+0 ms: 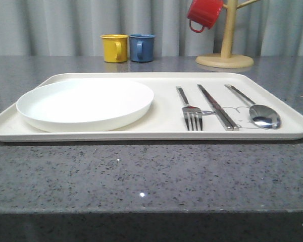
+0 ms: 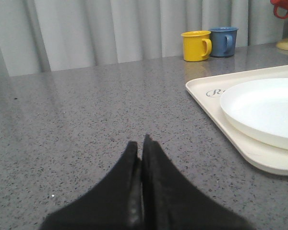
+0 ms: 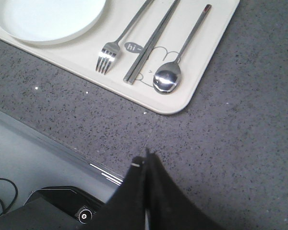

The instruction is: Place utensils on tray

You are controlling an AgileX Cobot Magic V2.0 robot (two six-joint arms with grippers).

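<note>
The cream tray (image 1: 156, 132) lies across the grey counter. On its left half sits the round white plate (image 1: 86, 103). To the right, side by side, lie the fork (image 1: 188, 111), the pair of chopsticks (image 1: 217, 107) and the spoon (image 1: 257, 112). The right wrist view looks down on the fork (image 3: 116, 44), chopsticks (image 3: 150, 42), spoon (image 3: 175, 64) and the tray (image 3: 192, 88) corner, with my right gripper (image 3: 146, 155) shut and empty above the counter's front edge. My left gripper (image 2: 140, 143) is shut and empty over bare counter left of the tray (image 2: 206, 98) and plate (image 2: 264, 108).
A yellow mug (image 1: 114, 48) and a blue mug (image 1: 142, 47) stand behind the tray. At the back right a wooden mug tree (image 1: 225, 50) holds a red mug (image 1: 204, 13). A grey curtain hangs behind. The counter's front edge (image 3: 62, 143) drops off near my right gripper.
</note>
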